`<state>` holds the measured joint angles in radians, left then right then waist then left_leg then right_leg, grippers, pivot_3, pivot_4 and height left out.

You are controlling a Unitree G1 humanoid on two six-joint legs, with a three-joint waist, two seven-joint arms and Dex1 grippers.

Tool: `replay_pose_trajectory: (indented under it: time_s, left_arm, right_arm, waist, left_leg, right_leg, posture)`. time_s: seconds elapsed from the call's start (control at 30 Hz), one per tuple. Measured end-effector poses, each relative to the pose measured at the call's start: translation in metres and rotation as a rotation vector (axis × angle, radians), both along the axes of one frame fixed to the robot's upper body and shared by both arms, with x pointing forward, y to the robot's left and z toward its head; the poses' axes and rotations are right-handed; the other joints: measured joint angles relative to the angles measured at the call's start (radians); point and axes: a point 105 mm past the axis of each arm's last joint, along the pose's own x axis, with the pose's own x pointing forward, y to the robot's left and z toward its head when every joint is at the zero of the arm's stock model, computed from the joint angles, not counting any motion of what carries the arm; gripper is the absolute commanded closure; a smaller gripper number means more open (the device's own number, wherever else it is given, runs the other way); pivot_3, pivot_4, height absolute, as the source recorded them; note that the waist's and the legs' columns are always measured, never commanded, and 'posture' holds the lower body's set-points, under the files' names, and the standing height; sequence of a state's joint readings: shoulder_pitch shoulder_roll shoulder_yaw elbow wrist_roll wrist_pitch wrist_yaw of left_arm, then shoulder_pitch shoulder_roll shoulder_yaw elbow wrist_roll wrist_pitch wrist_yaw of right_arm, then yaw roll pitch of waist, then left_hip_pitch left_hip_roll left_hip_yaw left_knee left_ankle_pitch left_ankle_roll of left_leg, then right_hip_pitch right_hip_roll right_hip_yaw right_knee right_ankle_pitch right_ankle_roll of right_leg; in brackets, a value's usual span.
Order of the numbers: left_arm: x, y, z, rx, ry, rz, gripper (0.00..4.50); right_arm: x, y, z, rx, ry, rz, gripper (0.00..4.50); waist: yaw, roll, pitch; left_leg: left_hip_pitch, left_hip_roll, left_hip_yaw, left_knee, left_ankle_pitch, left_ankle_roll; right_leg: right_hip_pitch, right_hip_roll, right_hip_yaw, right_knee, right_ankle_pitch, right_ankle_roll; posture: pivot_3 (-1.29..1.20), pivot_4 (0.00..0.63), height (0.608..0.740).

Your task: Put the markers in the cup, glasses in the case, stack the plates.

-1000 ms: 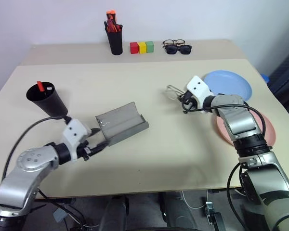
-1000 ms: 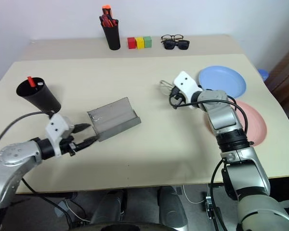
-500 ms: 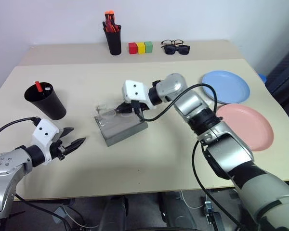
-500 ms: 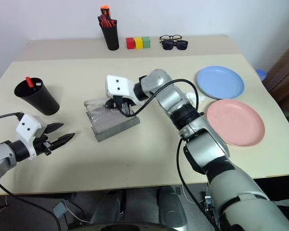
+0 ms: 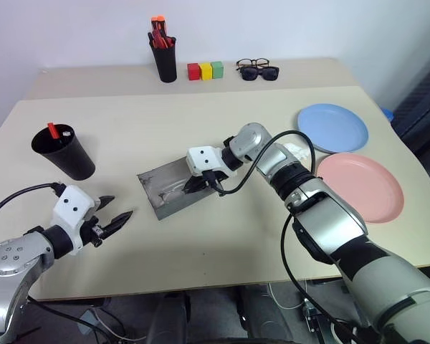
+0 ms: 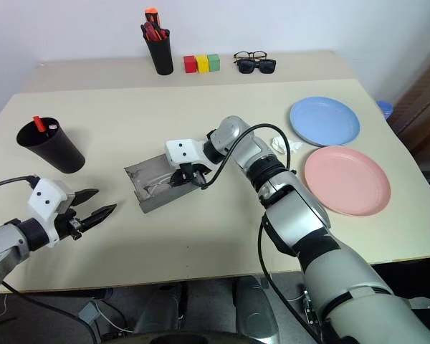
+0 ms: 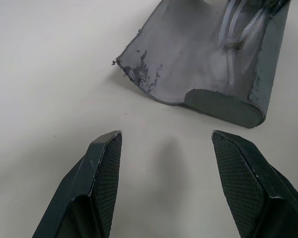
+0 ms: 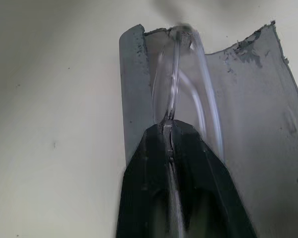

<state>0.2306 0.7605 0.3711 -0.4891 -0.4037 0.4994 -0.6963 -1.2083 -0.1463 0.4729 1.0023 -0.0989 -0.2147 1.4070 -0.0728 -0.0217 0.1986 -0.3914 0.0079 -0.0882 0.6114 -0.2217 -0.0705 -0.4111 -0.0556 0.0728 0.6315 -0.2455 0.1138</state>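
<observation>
Two black fingers of the right gripper (image 8: pixel 171 136) pinched the glasses (image 8: pixel 175 94) inside the grey case (image 5: pixel 173 188) at mid-frame. At lower left, the left gripper (image 5: pixel 115 216) hung open, holding nothing.

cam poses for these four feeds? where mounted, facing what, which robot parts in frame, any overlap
Left/right eye: on the head, looking forward and down over the table; both arms in frame.
Left wrist: along the open left gripper at the case.
Right wrist: along the right gripper, pinched on the glasses over the case.
Shared: all four show the case holding the glasses.
</observation>
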Motion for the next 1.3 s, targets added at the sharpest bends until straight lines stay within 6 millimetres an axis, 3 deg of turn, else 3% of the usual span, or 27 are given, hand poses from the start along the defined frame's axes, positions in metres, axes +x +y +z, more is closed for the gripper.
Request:
replay_pose_trajectory:
  time_s: [0.13,0.17,0.27,0.4,0.53,0.73,0.9,1.07,1.3]
  left_arm:
    - [0.004,0.001,0.004,-0.002,-0.014,0.001,1.56]
    - [0.006,0.001,0.006,-0.005,-0.023,0.003,1.56]
    - [0.017,0.001,0.015,-0.042,-0.048,0.016,2.47]
    - [0.048,0.000,0.037,-0.134,-0.121,0.072,4.44]
    - [0.084,-0.022,0.046,-0.174,-0.125,0.077,4.44]
    - [0.133,-0.056,0.040,-0.186,-0.015,0.059,4.44]
    - [0.157,-0.062,0.021,-0.242,0.133,0.089,4.44]
    - [0.148,-0.068,0.000,-0.224,0.294,-0.006,4.44]
    - [0.117,-0.072,0.002,-0.166,0.324,-0.222,4.44]
  right_arm:
    - [0.004,0.002,0.004,0.029,-0.021,-0.023,1.01]
    - [0.007,0.003,0.010,0.052,-0.040,-0.040,1.01]
    - [0.016,0.002,0.032,0.138,-0.098,-0.084,0.97]
    - [0.012,-0.015,0.059,0.296,-0.184,-0.132,0.97]
    - [-0.006,-0.046,0.037,0.370,-0.135,-0.271,0.97]
    - [-0.048,-0.093,0.020,0.378,-0.108,-0.470,0.97]
    - [-0.066,-0.104,0.021,0.391,-0.081,-0.565,0.97]
    - [-0.065,-0.117,0.024,0.401,-0.079,-0.656,0.97]
    - [-0.062,-0.121,0.028,0.418,-0.094,-0.679,0.97]
  waist:
    - [0.000,0.000,0.000]
    - [0.000,0.000,0.000]
    - [0.004,0.000,0.000]
    - [0.015,-0.002,-0.001]
    - [0.032,-0.002,-0.001]
    - [0.027,-0.001,-0.001]
    - [0.005,-0.001,-0.001]
    - [0.006,-0.001,-0.001]
    - [0.008,-0.001,-0.001]
  left_leg:
    - [0.000,0.000,0.000,0.000,0.000,0.000]
    - [0.000,0.000,0.000,0.000,0.000,0.000]
    - [0.000,0.000,0.000,0.000,0.000,0.000]
    - [-0.001,0.000,-0.002,0.001,0.000,0.000]
    - [-0.001,-0.001,-0.002,0.001,0.000,0.000]
    - [-0.001,-0.002,-0.001,0.002,0.000,0.000]
    - [0.000,-0.001,-0.001,0.002,0.000,0.000]
    - [-0.001,-0.001,-0.001,0.002,0.000,0.000]
    - [-0.001,-0.001,-0.001,0.001,0.000,0.000]
  right_leg:
    - [0.000,0.000,0.000,0.000,0.000,0.000]
    - [0.000,0.000,0.000,0.000,0.000,0.000]
    - [0.000,0.000,0.000,0.000,0.000,0.000]
    - [0.002,0.000,-0.001,-0.001,0.002,0.004]
    - [0.002,0.000,-0.001,-0.001,0.002,0.004]
    - [0.001,-0.001,-0.001,0.000,0.002,0.004]
    - [0.001,0.001,-0.001,0.000,0.002,0.004]
    - [0.001,0.000,0.000,0.000,0.002,0.004]
    - [0.001,0.000,0.000,-0.001,0.002,0.004]
  posture:
    - [0.00,0.150,0.740]
    - [0.00,0.150,0.740]
    - [0.00,0.150,0.740]
    - [0.00,0.150,0.740]
    - [0.00,0.150,0.740]
    - [0.00,0.150,0.740]
    - [0.00,0.150,0.740]
    - [0.00,0.150,0.740]
    - [0.00,0.150,0.740]
